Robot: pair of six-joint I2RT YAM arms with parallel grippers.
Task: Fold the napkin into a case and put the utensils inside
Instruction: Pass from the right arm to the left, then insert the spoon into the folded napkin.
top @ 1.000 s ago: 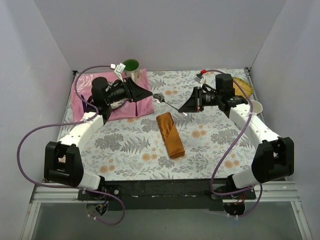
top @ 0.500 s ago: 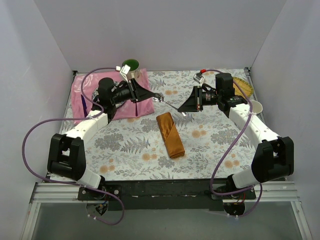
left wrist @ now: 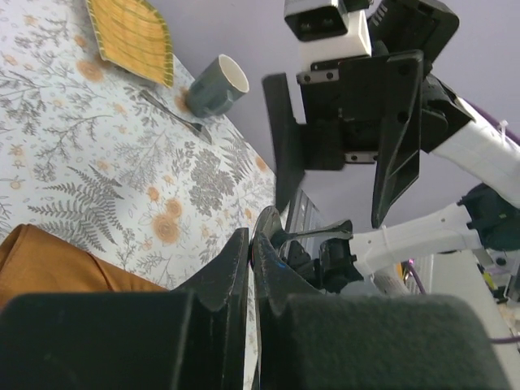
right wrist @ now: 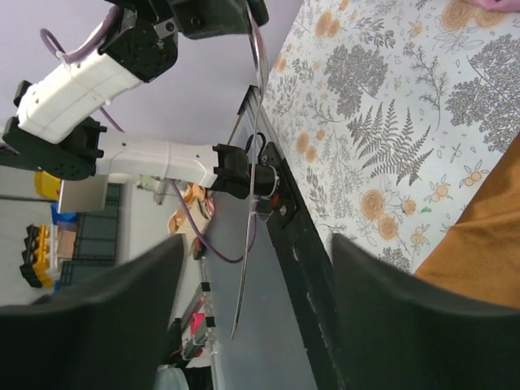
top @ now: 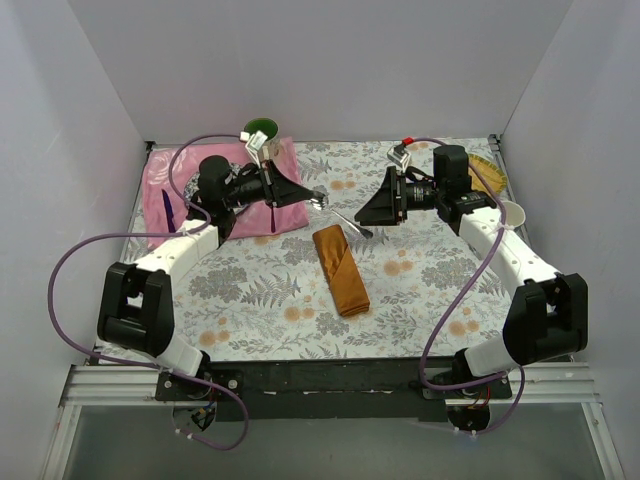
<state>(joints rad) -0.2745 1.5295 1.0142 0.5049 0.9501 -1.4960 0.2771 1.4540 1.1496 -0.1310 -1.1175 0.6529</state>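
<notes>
The rust-orange napkin [top: 340,268] lies folded as a narrow case mid-table, its corner also in the left wrist view [left wrist: 49,260]. A silver spoon [top: 342,214] hangs in the air between the two arms. My left gripper [top: 305,193] is shut on the spoon's bowl end [left wrist: 270,229]. My right gripper [top: 366,216] stands open, and the spoon's handle [right wrist: 253,203] runs between its fingers [right wrist: 89,325] without touching them. A fork [left wrist: 175,114] lies by the grey cup [left wrist: 215,85].
A pink cloth [top: 225,205] with a slim purple piece [top: 167,208] on it covers the back left, and a green cup [top: 262,132] stands behind it. A yellow plate [top: 487,172] and the grey cup [top: 512,212] sit at the right edge. Walls enclose three sides.
My left gripper moved right and shut on the spoon's bowl. My right gripper, which was shut on the handle, has opened and let go.
</notes>
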